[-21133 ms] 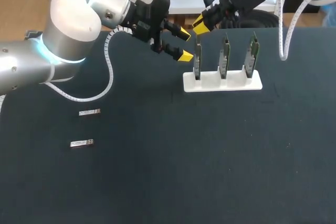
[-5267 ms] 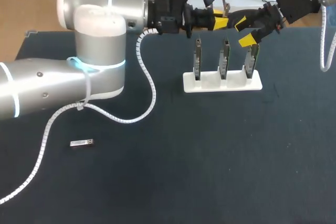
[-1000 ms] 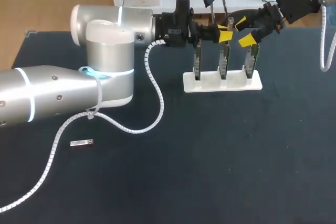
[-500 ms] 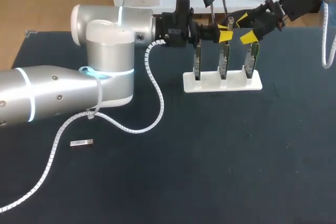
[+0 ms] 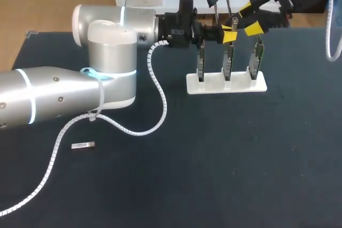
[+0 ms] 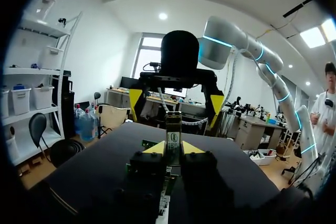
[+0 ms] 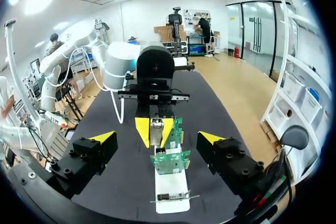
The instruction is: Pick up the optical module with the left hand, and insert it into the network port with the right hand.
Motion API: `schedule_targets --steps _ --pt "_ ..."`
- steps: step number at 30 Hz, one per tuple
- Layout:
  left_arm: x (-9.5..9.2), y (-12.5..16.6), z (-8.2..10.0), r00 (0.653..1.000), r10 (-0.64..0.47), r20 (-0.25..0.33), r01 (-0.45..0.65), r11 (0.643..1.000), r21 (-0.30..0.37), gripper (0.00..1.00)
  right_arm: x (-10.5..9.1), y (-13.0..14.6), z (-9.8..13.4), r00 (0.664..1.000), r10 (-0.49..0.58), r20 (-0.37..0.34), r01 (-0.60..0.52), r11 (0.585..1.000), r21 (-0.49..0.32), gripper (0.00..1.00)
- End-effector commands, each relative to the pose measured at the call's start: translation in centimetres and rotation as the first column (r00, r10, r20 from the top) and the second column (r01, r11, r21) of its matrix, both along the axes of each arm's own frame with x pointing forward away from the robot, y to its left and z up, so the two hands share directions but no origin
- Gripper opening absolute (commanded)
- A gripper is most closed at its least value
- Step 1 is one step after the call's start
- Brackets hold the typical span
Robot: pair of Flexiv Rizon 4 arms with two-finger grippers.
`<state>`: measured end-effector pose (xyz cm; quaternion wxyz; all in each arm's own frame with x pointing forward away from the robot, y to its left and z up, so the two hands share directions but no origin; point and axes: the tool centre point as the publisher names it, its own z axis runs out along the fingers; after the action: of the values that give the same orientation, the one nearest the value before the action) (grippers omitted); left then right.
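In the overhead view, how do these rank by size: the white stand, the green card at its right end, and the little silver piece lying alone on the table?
Largest: the white stand.
Next: the green card, standing upright in it.
Smallest: the silver piece, flat on the table.

My left arm (image 5: 107, 52) is thick silver tubing with rounded joints, glowing cyan rings (image 5: 92, 72), small dark screws (image 5: 60, 100) and a white coiled cable (image 5: 157, 105), ending in a black left end effector (image 5: 228, 33) with yellow tips, like my right end effector (image 5: 250, 18), which trails a white cable (image 5: 332, 36).
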<state>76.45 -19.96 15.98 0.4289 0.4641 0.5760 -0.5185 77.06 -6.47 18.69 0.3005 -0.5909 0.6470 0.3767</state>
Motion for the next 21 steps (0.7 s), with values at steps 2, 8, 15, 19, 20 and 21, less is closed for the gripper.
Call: schedule_targets --steps 2,8,15,19,20,21 --pt "0.2 0.0 0.0 1.000 -0.004 0.000 0.004 1.000 0.000 0.00 0.6 0.7 0.2 1.000 0.019 0.000 -0.019 1.000 0.004 1.00" --pt "0.2 0.0 0.0 1.000 -0.004 0.000 0.004 1.000 0.000 0.00 0.4 1.3 0.0 0.999 0.038 -0.009 -0.038 0.999 0.010 1.00" --pt "0.2 0.0 0.0 1.000 -0.004 0.000 0.004 1.000 0.000 0.00 0.3 1.7 -0.1 0.999 0.045 -0.012 -0.045 0.999 0.015 1.00" --pt "0.2 0.0 0.0 1.000 -0.004 0.000 0.004 1.000 0.000 0.00 0.3 1.9 0.0 0.999 0.053 -0.012 -0.052 0.998 0.018 1.00" --pt "0.2 0.0 0.0 1.000 -0.004 0.000 0.004 1.000 0.000 0.00 0.3 1.9 0.1 0.998 0.056 -0.011 -0.056 0.998 0.018 1.00" --pt "0.2 0.0 0.0 1.000 -0.004 0.000 0.004 1.000 0.000 0.00 0.3 2.0 0.1 0.998 0.057 -0.011 -0.057 0.998 0.018 1.00"
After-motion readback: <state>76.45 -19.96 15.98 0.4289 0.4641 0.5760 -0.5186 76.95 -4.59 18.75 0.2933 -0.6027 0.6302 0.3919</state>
